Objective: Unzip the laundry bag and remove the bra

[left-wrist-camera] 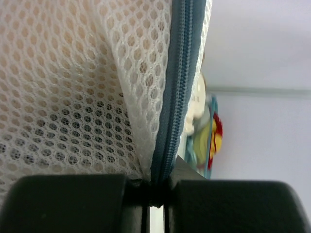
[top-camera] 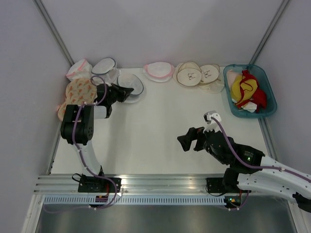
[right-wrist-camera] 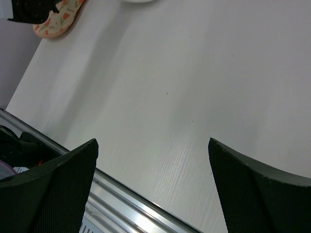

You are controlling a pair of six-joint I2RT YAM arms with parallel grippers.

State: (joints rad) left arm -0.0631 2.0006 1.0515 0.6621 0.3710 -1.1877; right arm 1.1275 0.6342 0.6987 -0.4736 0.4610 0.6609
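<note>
Bag [top-camera: 133, 80]: far left of the desk [top-camera: 160, 126]; light, floppy mesh that will crumple rather than resist.
Zipper [left-wrist-camera: 174, 97]: blue-grey trim, the firmest part and the best hold; puller not in view.
Bra: peach tint behind the mesh, likely it; soft, padded.
Left jaws: clamped on the Zipper trim.
Right jaws: apart, over bare desk, near right.
</note>
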